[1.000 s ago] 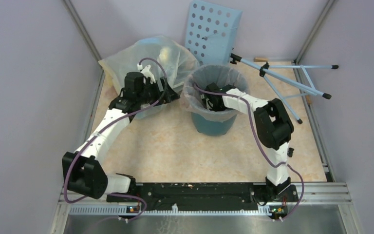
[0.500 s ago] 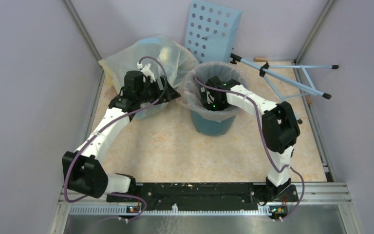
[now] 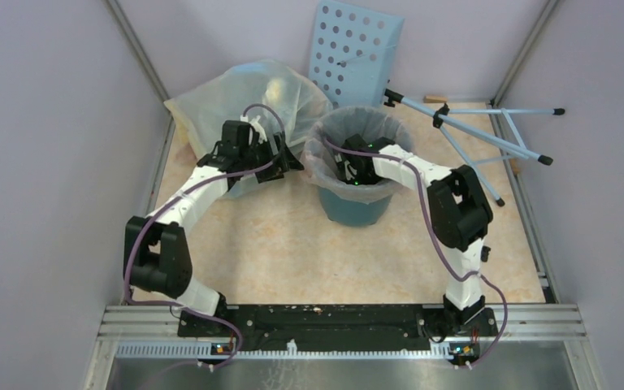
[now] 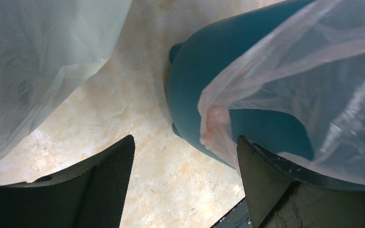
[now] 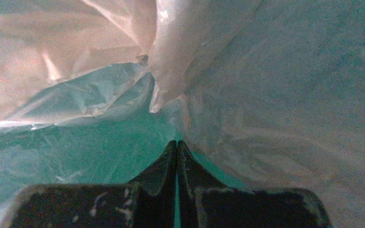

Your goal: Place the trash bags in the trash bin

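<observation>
The teal-green trash bin (image 3: 357,207) stands at mid-table. The pale-pink trash bag (image 3: 318,162) lines it, its edge folded over the rim. My right gripper (image 3: 349,172) is down inside the bin. In the right wrist view it (image 5: 177,142) is shut, with nothing seen between the tips and bag film (image 5: 266,118) all around. My left gripper (image 3: 291,158) is open and empty just left of the bin. In the left wrist view it (image 4: 185,138) faces the bin wall (image 4: 195,80) and the hanging bag edge (image 4: 214,123), which lies close to the right finger (image 4: 266,185).
A large bulging yellowish-clear sack (image 3: 236,97) lies behind the left arm and fills the left of the left wrist view (image 4: 38,57). A light-blue panel with round holes (image 3: 353,49) leans at the back. A folding stand (image 3: 487,134) lies at the back right.
My left arm has swung its elbow in and its gripper has moved right, closer to the bin. My right gripper has shifted a little inside the bin.
</observation>
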Robot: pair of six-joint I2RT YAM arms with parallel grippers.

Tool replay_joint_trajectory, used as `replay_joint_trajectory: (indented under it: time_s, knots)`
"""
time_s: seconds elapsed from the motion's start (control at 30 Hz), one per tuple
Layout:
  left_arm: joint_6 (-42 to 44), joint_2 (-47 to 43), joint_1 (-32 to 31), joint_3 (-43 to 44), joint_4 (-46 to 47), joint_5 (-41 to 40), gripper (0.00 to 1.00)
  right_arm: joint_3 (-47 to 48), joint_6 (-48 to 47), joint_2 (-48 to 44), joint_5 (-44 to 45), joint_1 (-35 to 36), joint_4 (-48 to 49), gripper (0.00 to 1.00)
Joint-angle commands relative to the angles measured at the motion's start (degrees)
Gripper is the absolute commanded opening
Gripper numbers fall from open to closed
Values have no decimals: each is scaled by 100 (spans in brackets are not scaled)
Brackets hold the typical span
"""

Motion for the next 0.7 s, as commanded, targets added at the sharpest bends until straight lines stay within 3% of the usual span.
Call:
replay_joint_trajectory:
  time_s: [0.0, 0.43, 0.67]
  knots:
    - [-114, 310, 20, 360, 273, 449, 83, 239, -9, -343, 104, -9, 126, 0]
    - [-306, 587, 20, 145, 515, 662, 81, -223, 120, -1207, -46, -5, 386, 0]
    - [-197, 609, 20, -122, 575, 670, 79, 414, 8, -1663, 62, -5, 400, 1]
